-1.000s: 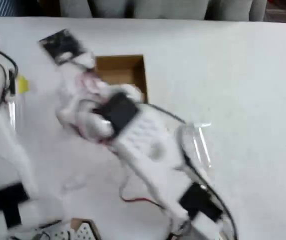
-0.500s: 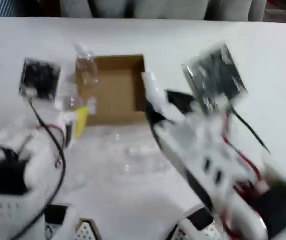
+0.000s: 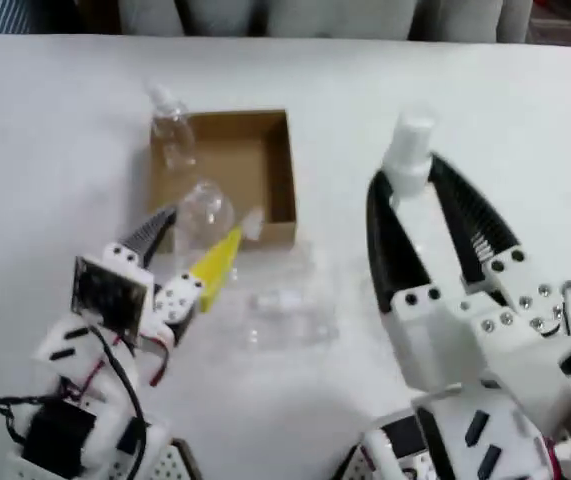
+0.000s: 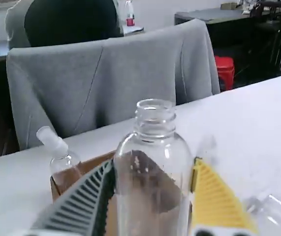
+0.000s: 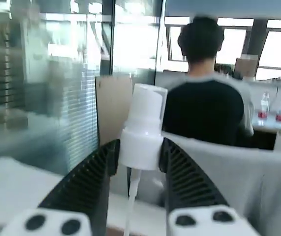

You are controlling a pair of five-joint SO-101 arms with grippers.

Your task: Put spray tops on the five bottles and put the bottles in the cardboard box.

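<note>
My left gripper (image 3: 203,225) is shut on an open-necked clear bottle (image 3: 201,208), held upright just in front of the cardboard box (image 3: 283,175). In the left wrist view the bottle (image 4: 152,182) stands between the grey and yellow fingers (image 4: 219,201). My right gripper (image 3: 407,172) is raised to the right of the box, shut on a white spray top (image 3: 410,140). The right wrist view has the spray top (image 5: 142,125) pinched between black fingers, its tube hanging down. A capped bottle (image 3: 170,130) stands at the box's far left corner; whether it is inside I cannot tell.
Clear uncapped bottles (image 3: 285,305) lie on the white table (image 3: 525,130) in front of the box, between the two arms. Grey chair backs (image 4: 110,83) line the far table edge. Open table lies to the right of and behind the box.
Both arms have swung widely. The arm that lay across the box has cleared it. The right gripper now stands raised with the spray top, and the left gripper holds the bottle by the box.
</note>
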